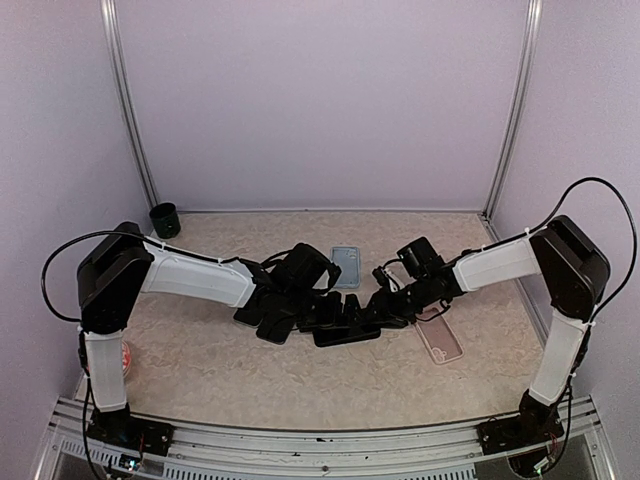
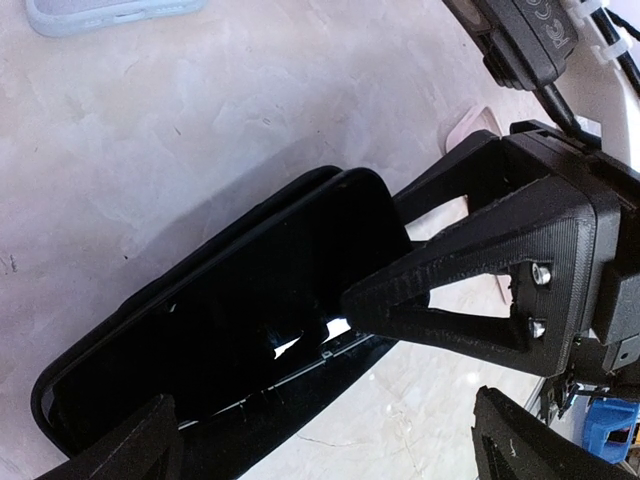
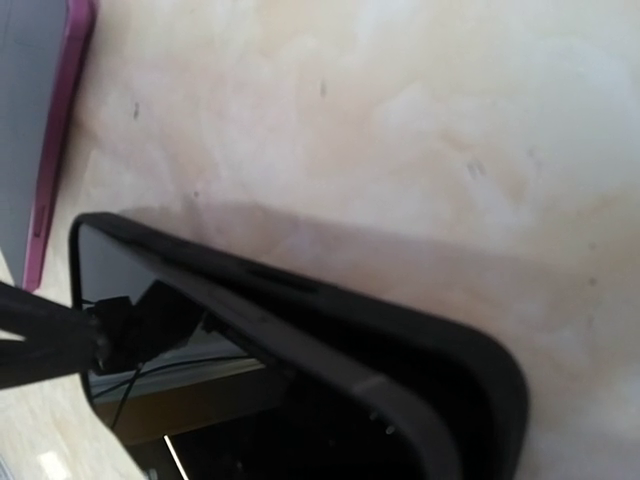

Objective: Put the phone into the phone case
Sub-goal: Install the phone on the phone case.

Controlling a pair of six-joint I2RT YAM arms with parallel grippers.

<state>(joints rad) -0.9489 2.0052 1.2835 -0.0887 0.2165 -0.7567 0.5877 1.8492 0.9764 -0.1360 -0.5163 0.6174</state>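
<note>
The black phone (image 2: 250, 300) lies slanted in the black phone case (image 2: 300, 395), one long edge raised out of the case rim (image 3: 400, 330). Both sit mid-table between the arms (image 1: 335, 328). My right gripper (image 2: 378, 245) is part open around the phone's far end, one triangular finger (image 2: 450, 290) across the screen and the other behind the case. My left gripper (image 2: 335, 450) is open wide. Its two fingertips (image 2: 130, 445) stand either side of the near end without closing on it. In the top view the left gripper (image 1: 280, 320) and right gripper (image 1: 378, 308) meet over the phone.
A pale blue-grey case (image 1: 346, 266) lies behind the grippers, also at the left wrist view's top edge (image 2: 110, 12). A pink case (image 1: 440, 338) lies to the right, its edge (image 3: 55, 130) showing beside the phone. A dark green cup (image 1: 165, 218) stands back left.
</note>
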